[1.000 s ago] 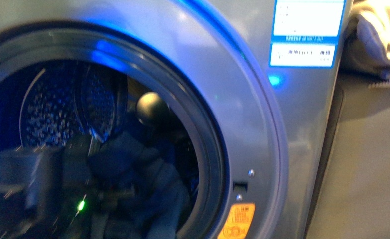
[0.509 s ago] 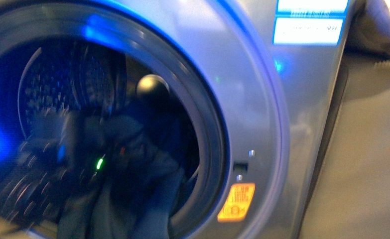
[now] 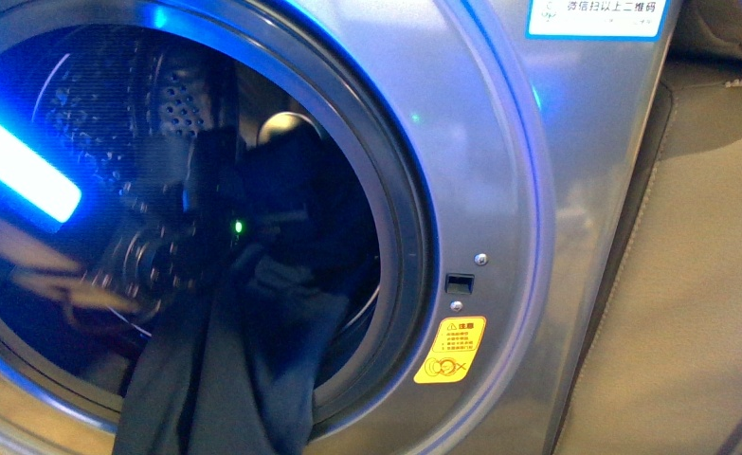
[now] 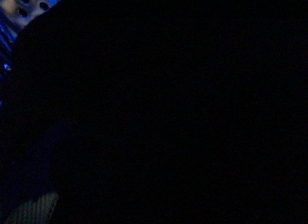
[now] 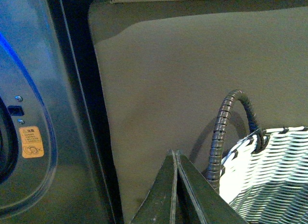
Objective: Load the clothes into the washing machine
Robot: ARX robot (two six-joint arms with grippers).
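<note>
The washing machine (image 3: 528,209) fills the front view, silver-grey, its round dark-rimmed porthole (image 3: 412,237) open onto the perforated drum (image 3: 111,104). The clothes (image 3: 253,370), a dark blue-grey garment, bunch inside the opening and hang down over the porthole's lower rim. My left arm (image 3: 149,256) reaches blurred into the drum, a green light on it; its gripper (image 3: 239,248) is shut on the clothes, fingers buried in the fabric. The left wrist view is dark. My right gripper (image 5: 175,154) is shut and empty, outside the machine (image 5: 57,151), near a basket.
Cream-beige padded fabric (image 3: 689,284) stands right of the machine. A white woven basket (image 5: 269,180) with a dark ribbed handle (image 5: 220,132) sits beside my right gripper. On the machine front are a yellow warning sticker (image 3: 450,349), a latch slot (image 3: 459,282) and a label (image 3: 599,17).
My left arm has risen and gone deeper into the drum with the clothes. The garment now trails lower over the rim. The camera view has shifted downward along the machine.
</note>
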